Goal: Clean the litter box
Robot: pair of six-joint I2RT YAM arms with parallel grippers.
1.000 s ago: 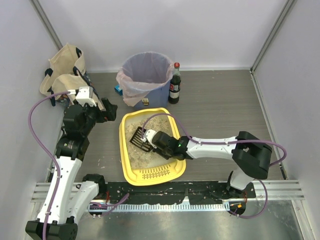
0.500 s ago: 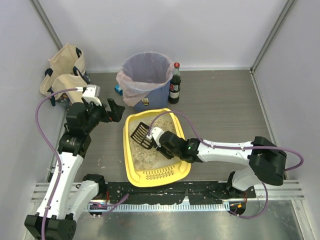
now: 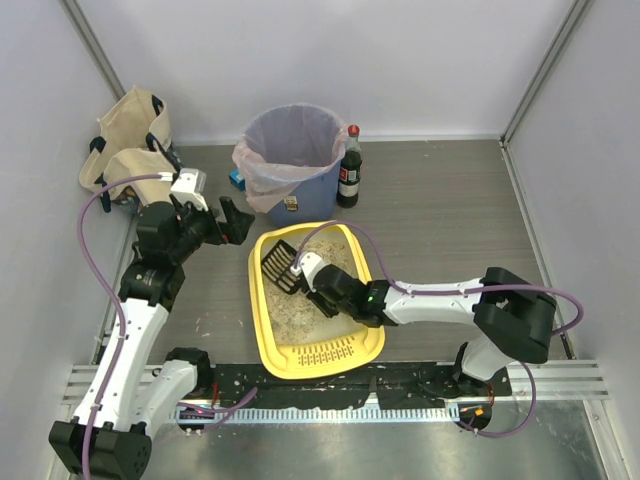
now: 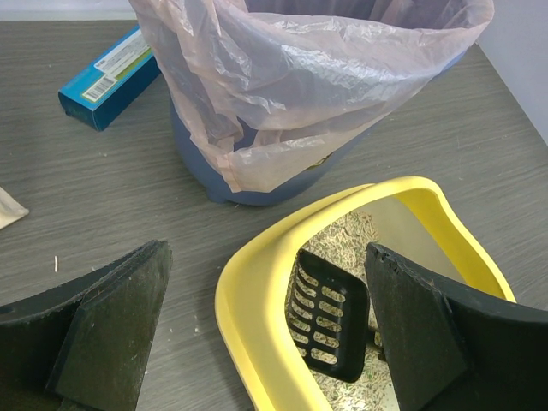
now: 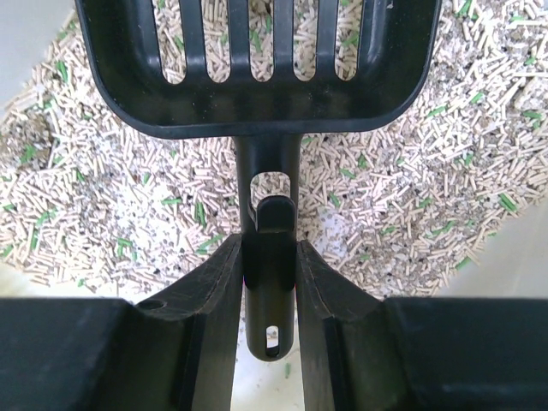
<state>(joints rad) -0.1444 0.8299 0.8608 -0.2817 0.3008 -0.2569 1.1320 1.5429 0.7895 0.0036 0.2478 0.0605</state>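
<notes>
blue box (image 4: 110, 77) label too small to read, bottle (image 3: 349, 172) label illegible

Bright, even light, soft shadows; sharp overall, though wrist views' near foreground seems slightly blurred.

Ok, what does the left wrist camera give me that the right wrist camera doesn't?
Left wrist only: the blue bin with its clear liner, a blue box beside it, the yellow rim of the litter box, and the left gripper, open. Right wrist only: the right gripper clamped on the scoop by its handle, seen close up. Both: the black slotted scoop and the pellets in the litter box.
</notes>
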